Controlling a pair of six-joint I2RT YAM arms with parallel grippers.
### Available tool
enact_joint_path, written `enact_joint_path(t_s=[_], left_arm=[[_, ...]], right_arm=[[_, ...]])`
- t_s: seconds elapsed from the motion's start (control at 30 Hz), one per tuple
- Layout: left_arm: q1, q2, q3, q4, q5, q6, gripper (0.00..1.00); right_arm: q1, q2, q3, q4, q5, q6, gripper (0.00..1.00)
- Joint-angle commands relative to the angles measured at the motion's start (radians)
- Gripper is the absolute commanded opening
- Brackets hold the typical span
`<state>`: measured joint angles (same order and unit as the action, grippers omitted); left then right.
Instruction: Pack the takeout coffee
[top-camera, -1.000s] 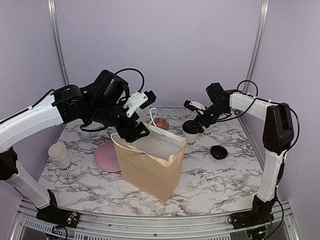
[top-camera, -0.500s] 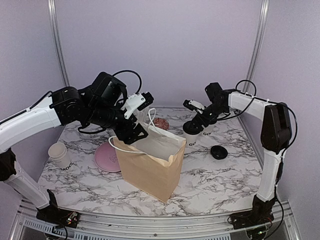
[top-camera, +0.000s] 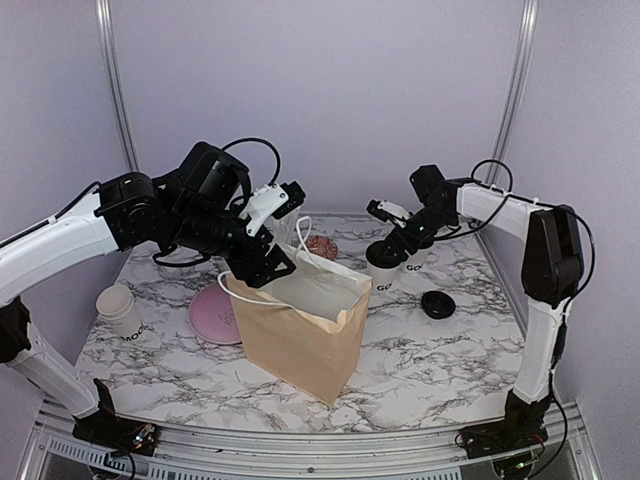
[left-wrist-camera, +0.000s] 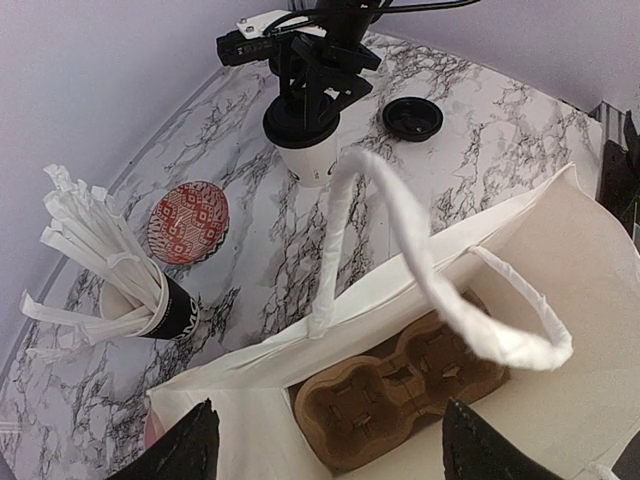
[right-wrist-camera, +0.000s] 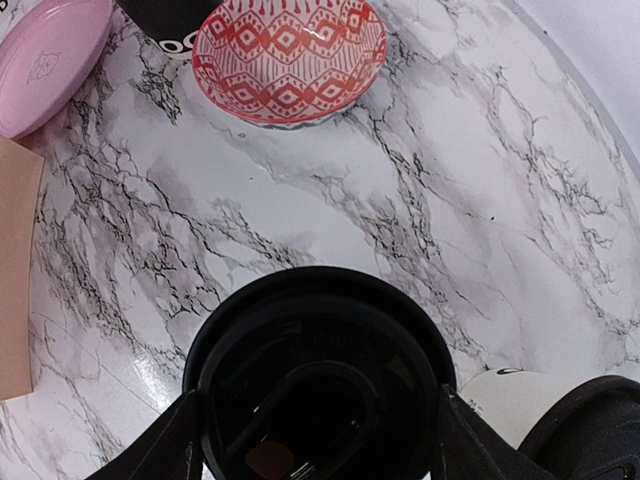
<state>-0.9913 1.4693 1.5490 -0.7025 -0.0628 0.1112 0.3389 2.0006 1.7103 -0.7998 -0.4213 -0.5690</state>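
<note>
Two left fingers (left-wrist-camera: 190, 452) apart, right fingers' (right-wrist-camera: 165, 452) hold unclear, carrier (left-wrist-camera: 400, 385) visible only from wrist

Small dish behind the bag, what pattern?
The dish is red-and-white, in a diamond lattice pattern; the right wrist view shows it best.

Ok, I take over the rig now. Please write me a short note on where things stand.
Left gripper: open, at the mouth of the paper bag, upright, cup carrier inside.
Right gripper: fingers on either side of the lid of the takeout coffee; a firm grip is not clear.
Coffee: on the table, right of the bag.
Done: bag open, cup lidded.
To do: grip, lift, set the coffee in the carrier.
</note>
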Motion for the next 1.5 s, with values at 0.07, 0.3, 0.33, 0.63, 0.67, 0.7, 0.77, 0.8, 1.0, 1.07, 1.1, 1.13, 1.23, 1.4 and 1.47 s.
enact_joint_path(t_s=[0.07,0.3,0.33,0.63,0.67,0.7,0.77,0.8,1.0,1.07,1.1,1.13,1.23,1.4,1.47], left_arm=[[-0.003,-0.043,-0.007,-0.01,-0.004,-0.008,0.77],[-0.003,-0.049,-0.001,-0.011,-0.02,-0.005,0.77],[-0.003,-0.051,-0.001,-0.01,-0.021,-0.005,0.77],[-0.001,-0.081,0.004,-0.017,-0.09,0.01,0.79],[0.0,-0.086,0.006,-0.023,-0.104,0.019,0.8],[0.001,-0.089,0.009,-0.029,-0.115,0.033,0.81],[0.008,-0.082,0.034,-0.049,-0.122,0.063,0.82],[0.013,-0.071,0.053,-0.065,-0.116,0.081,0.83],[0.048,0.047,0.209,-0.175,-0.013,0.189,0.83],[0.05,0.087,0.253,-0.209,0.007,0.231,0.83],[0.052,0.112,0.27,-0.225,0.011,0.259,0.84],[0.054,0.129,0.285,-0.237,0.018,0.285,0.84],[0.056,0.156,0.292,-0.242,0.056,0.345,0.84],[0.056,0.208,0.305,-0.243,0.105,0.411,0.84],[0.056,0.238,0.325,-0.248,0.134,0.429,0.83]], right_arm=[[0.014,-0.111,-0.042,-0.023,-0.031,0.006,0.61],[0.014,-0.292,-0.181,-0.043,-0.049,-0.009,0.6],[0.014,-0.324,-0.21,-0.051,-0.059,-0.018,0.6],[0.014,-0.643,-0.491,-0.141,-0.048,-0.122,0.61],[0.014,-0.674,-0.518,-0.154,-0.041,-0.132,0.61],[0.014,-0.702,-0.543,-0.164,-0.034,-0.142,0.61],[0.014,-0.753,-0.593,-0.172,-0.028,-0.165,0.61],[0.014,-0.775,-0.621,-0.169,-0.024,-0.178,0.61],[0.014,-0.833,-0.731,-0.176,-0.046,-0.286,0.63],[0.014,-0.824,-0.737,-0.189,-0.052,-0.311,0.63],[0.014,-0.817,-0.737,-0.197,-0.056,-0.321,0.63],[0.013,-0.812,-0.736,-0.203,-0.063,-0.331,0.63],[0.013,-0.803,-0.732,-0.217,-0.074,-0.356,0.63],[0.014,-0.803,-0.721,-0.24,-0.088,-0.387,0.69],[0.015,-0.803,-0.716,-0.252,-0.093,-0.395,0.72]])
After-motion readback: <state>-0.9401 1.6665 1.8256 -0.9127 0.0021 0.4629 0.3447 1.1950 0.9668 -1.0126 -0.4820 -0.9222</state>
